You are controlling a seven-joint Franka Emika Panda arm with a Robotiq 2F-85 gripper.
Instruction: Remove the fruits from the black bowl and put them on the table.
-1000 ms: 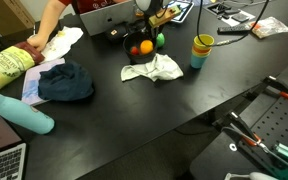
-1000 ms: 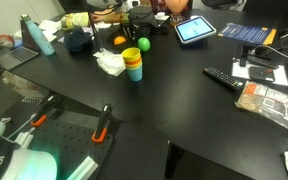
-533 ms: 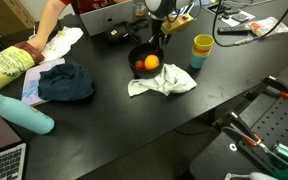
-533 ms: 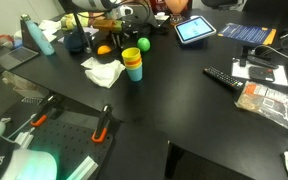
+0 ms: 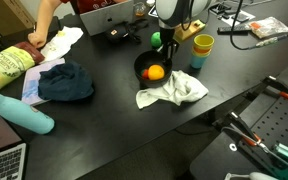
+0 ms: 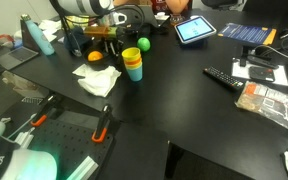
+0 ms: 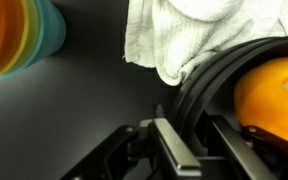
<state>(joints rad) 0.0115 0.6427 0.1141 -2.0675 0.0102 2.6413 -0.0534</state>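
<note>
A robot arm's pincer [image 7: 199, 138] is opening at the rim of a black bowl [image 5: 139, 68] on a dark table [image 5: 114, 125]. In the wrist view its two fingers stand one on either side of the rim, partly open, and seem to be letting go of it, though the contact itself is dim. An orange [image 5: 155, 72] lies inside the bowl, close to the edge by the pincer and apart from the fingers. A rumpled white cloth [image 5: 174, 90] lies on the table against the bowl, and in the wrist view a fold of it reaches the rim. A stack of cups [image 5: 201, 50], yellow above teal, stands upright near the bowl on the side away from the dark blue cloth [image 5: 66, 82]. A small green ball [image 6: 143, 44], possibly a second fruit, sits on the table outside the bowl and just beside the cups. A teal bottle [image 5: 24, 112] stands upright near the table's edge, well apart from the bowl. In an exterior view a tablet [image 6: 194, 30] and a remote control [image 6: 224, 77] rest farther along the table.
</note>
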